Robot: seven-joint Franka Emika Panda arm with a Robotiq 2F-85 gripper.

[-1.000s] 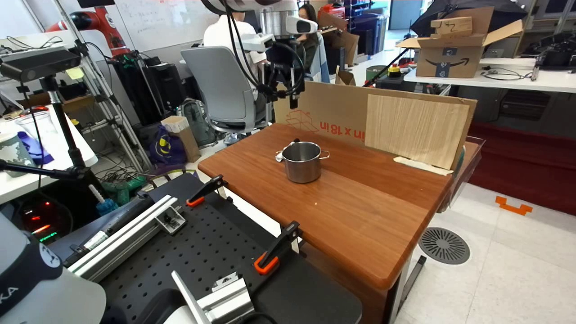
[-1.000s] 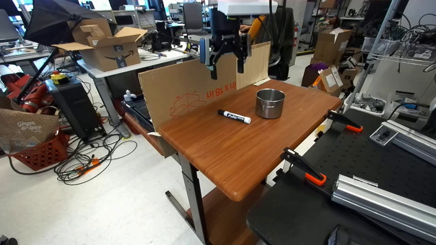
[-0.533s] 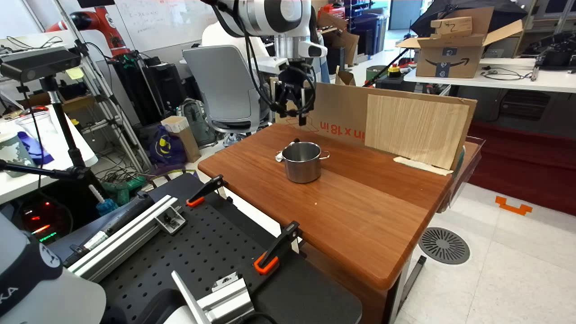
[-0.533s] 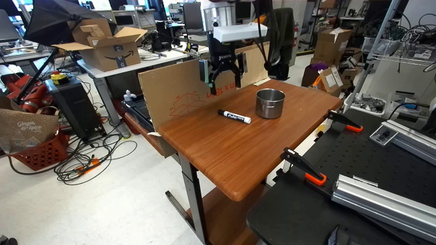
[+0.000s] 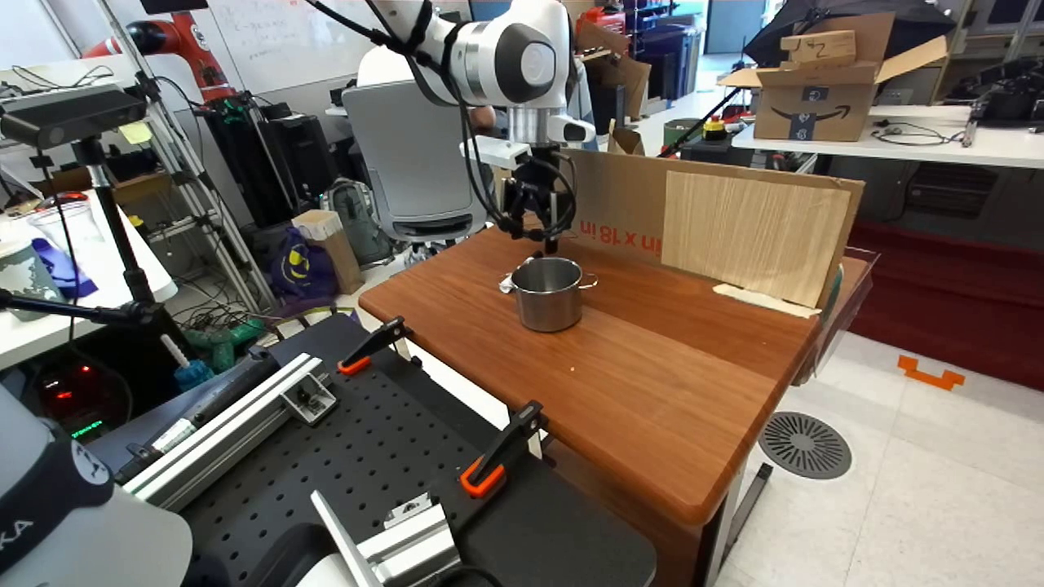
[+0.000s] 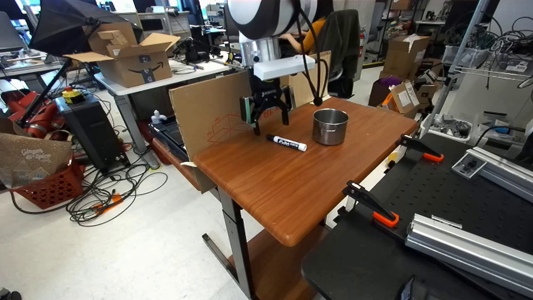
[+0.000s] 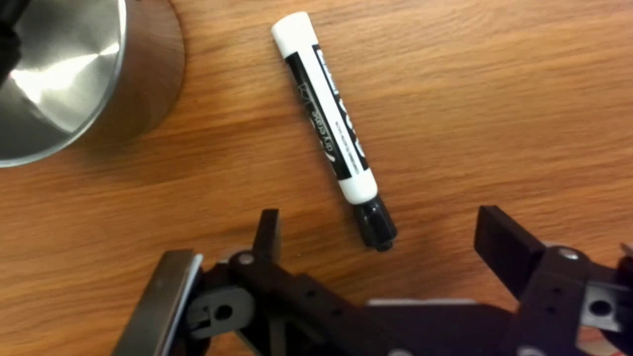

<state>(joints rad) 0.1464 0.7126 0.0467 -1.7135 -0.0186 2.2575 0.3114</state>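
Hovers with Robotiq gripper (image 6: 271,127) spread and empty near the Expo dry-erase marker (image 7: 338,133), upper centre of the wrist view, seemingly at the approach step, and likely needs lowering astride it.

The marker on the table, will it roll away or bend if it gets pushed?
The marker would probably roll if pushed sideways, because it looks round and lies on its side on the table. It likely won't bend, since it looks straight and hard, like plastic. Its shiny black cap might be a bit slippery to grab.
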